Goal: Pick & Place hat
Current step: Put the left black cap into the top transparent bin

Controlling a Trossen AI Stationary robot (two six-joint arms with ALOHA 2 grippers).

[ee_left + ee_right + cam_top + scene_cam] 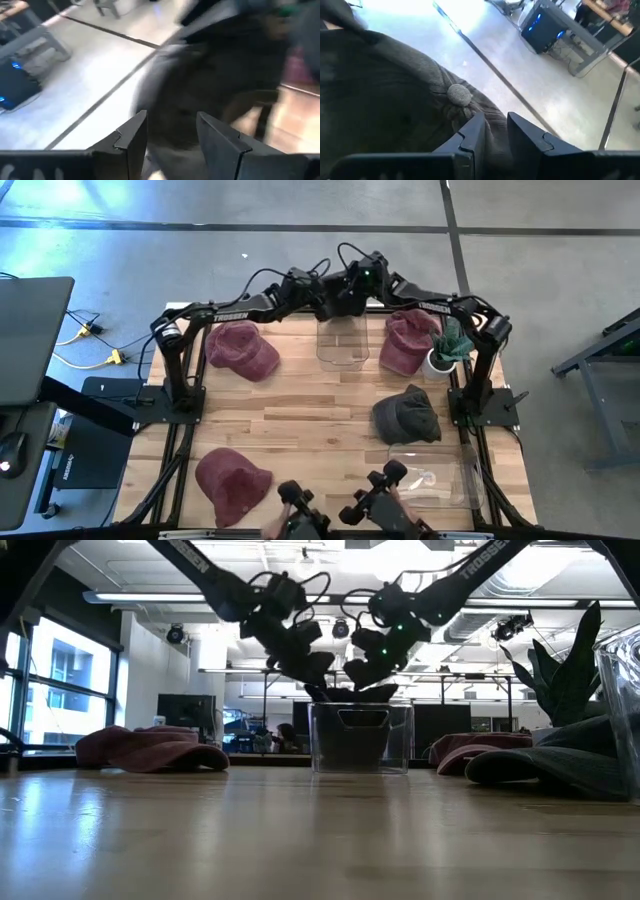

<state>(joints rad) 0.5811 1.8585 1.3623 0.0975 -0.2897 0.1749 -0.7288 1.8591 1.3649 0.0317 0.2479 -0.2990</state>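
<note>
A dark grey cap (pixel 395 100) with a cloth button (pixel 459 94) on its crown hangs between both grippers, above the clear open-topped container (pixel 340 345) at the table's far edge. In the low view the cap (pixel 350 692) sits just over the container's rim (pixel 360 708). My left gripper (pixel 167 135) comes at it from the left and my right gripper (pixel 495 132) from the right; they meet at the cap (pixel 340 292). Only my right gripper is shut on cloth. My left gripper has dark cloth of the cap (pixel 170 150) beyond its two fingers, which stand a little apart; the view is blurred and which part of the cap this is cannot be told. The cap is lifted clear of the table. My right gripper pinches a fold of the crown (pixel 492 125) just beside the top button, between its two fingers. The cap spreads away past the fingers, lifted clear above the container.
Two maroon caps (pixel 242 348) (pixel 408 340) lie left and right of the container, a third (pixel 232 483) near the left front corner. Another dark grey cap (pixel 407 415) lies right of centre. A potted plant (pixel 450 345) stands far right, a second clear container (pixel 435 480) near right.
</note>
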